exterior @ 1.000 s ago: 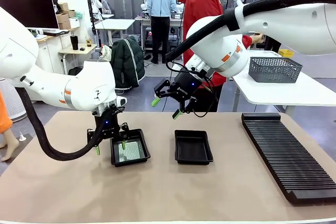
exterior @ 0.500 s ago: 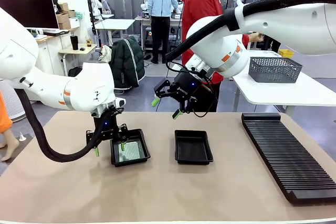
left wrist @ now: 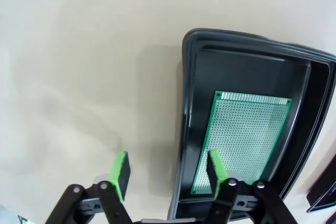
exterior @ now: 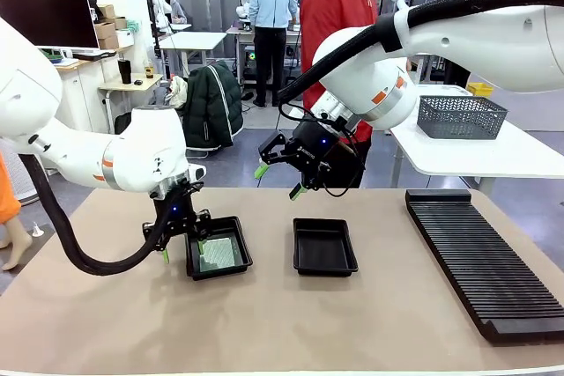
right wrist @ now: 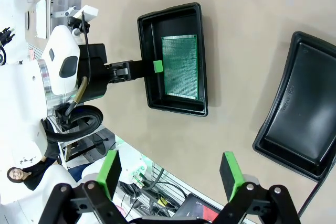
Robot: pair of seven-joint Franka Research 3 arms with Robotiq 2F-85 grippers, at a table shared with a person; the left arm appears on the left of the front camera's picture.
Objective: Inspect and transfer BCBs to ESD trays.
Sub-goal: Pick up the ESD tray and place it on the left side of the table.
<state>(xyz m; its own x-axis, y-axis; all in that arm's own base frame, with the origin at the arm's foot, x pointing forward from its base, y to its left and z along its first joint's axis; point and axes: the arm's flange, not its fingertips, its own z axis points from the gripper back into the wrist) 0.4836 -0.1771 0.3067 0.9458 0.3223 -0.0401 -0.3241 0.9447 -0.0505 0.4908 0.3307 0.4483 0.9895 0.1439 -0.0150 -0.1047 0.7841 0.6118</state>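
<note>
The green perforated BCB (left wrist: pixel 244 140) lay flat in one ESD tray (left wrist: pixel 189 77). The left gripper (left wrist: pixel 167 174) straddled that tray's wall, jaws parted, grasping nothing. Right of that tray lay the empty ESD tray (exterior: pixel 324 248), and higher up hung the right gripper (exterior: pixel 279 181), jaws released.

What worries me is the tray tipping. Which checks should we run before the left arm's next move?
1. Position: the left end effector straddles the rim of the left tray: ok.
2. Grip: jaws shut on that rim: not ok, gaps on both sides.
3. Load: the BCB lies flat in the left tray: ok.
4. Clearance between the left end effector and the BCB: cannot tell.
5. Other arm: the right end effector is open and raised: ok.
6. Spare: the right tray is empty: ok.
</note>
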